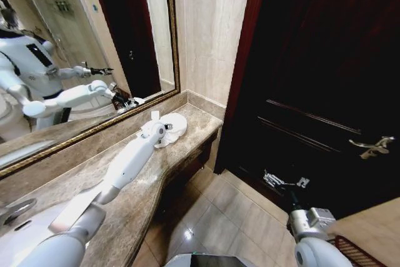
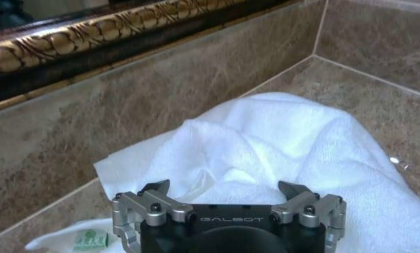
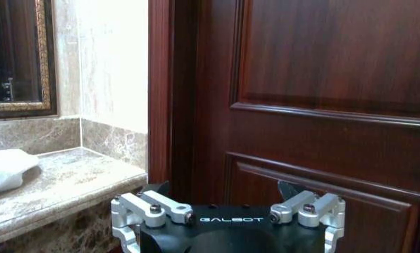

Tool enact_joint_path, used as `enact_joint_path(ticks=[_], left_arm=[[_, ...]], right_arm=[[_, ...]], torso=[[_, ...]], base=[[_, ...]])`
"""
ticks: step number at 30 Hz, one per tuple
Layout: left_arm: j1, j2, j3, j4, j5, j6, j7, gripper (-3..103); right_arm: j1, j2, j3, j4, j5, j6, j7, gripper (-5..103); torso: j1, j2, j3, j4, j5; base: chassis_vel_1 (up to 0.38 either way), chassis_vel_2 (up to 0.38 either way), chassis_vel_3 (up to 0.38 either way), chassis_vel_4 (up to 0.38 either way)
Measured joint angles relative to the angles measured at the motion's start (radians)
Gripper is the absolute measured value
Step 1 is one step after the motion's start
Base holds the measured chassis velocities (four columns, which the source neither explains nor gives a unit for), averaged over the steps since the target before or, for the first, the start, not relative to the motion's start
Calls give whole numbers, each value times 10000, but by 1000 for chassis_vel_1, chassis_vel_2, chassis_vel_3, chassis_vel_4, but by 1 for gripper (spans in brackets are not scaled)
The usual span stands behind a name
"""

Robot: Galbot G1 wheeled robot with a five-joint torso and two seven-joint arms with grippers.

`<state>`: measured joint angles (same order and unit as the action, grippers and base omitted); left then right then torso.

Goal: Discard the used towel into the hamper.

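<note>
1. The towel lies in a loose white heap at the far end of the marble desk, in the corner where the backsplash under the mirror meets the side wall.
2. Our left tool hangs just over the near edge of the towel, its jaws spread wide and holding nothing.
3. We judge the towel soft, light and limp: thick terry that will crumple under the fingers and sag in a long drape once lifted, not slippery and not fragile.
4. The best hold looks to be the raised fold near the middle of the heap, where the cloth is bunched thick enough for the fingers to pinch a good wad instead of one thin edge.
5. A small green label sits on a corner of the towel; we should keep the bite clear of it.
6. Our right tool waits low before the dark door, also spread wide and empty.
</note>
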<state>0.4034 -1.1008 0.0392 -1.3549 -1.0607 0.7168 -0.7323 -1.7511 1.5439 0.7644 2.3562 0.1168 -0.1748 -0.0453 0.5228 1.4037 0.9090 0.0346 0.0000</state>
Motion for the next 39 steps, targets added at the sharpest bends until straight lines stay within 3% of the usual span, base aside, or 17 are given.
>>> enact_joint_path(ticks=[4, 8, 17, 19, 20, 22, 25, 29, 31, 32, 39], left_arm=[[51, -21, 6, 65, 156, 0, 174, 102], [147, -66, -59, 172, 203, -26, 253, 93], [262, -122, -79, 196, 276, -104, 302, 88], [278, -122, -80, 186, 300, -135, 362, 84], [282, -121, -80, 177, 317, -155, 395, 76], [283, -119, -80, 174, 321, -165, 406, 76], [283, -107, -75, 171, 331, -181, 423, 68], [282, -88, -51, 184, 360, -212, 451, 52], [279, -89, -49, 194, 366, -219, 458, 52], [275, -90, -46, 201, 369, -225, 470, 44], [261, -84, -43, 209, 389, -232, 546, 30]], right_arm=[[-2, -1, 14, 0, 10, 1, 5, 100], [-58, -12, 47, -5, 21, 27, 5, 100], [-64, -46, 57, 54, 36, 32, 6, 100], [-65, -47, 58, 76, 37, 32, 7, 100], [-73, -47, 63, 91, 39, 32, 8, 100], [-83, -46, 65, 94, 40, 32, 9, 100], [-105, -35, 76, 94, 40, 51, 9, 100], [-116, -35, 85, 99, 40, 65, 9, 100], [-114, -35, 86, 114, 40, 65, 14, 100], [-112, -37, 88, 125, 40, 65, 24, 100], [-118, -24, 89, 148, 22, 65, 28, 100]], torso=[[0, 0, 0, 0, 0], [-1, 0, -1, -1, 1], [-1, 1, -1, 0, 0], [-1, 1, -1, 0, 0], [-1, 1, -1, 0, 0], [-1, 1, -1, 0, 0], [-1, 1, -1, -1, -1], [-1, 1, -1, -1, 0], [-1, 1, 0, -1, 0], [-1, 1, 0, -1, -1], [-1, 1, 0, 0, -1]], base=[[0, 0, 0, 0], [0, 0, 0, 0], [0, 0, 0, 0], [0, 0, 0, 0], [0, 0, 0, 0], [0, 0, 0, 0], [0, 0, 0, 0], [0, 0, 0, 0], [0, 0, 0, 0], [0, 0, 0, 0], [0, 0, 0, 0]])
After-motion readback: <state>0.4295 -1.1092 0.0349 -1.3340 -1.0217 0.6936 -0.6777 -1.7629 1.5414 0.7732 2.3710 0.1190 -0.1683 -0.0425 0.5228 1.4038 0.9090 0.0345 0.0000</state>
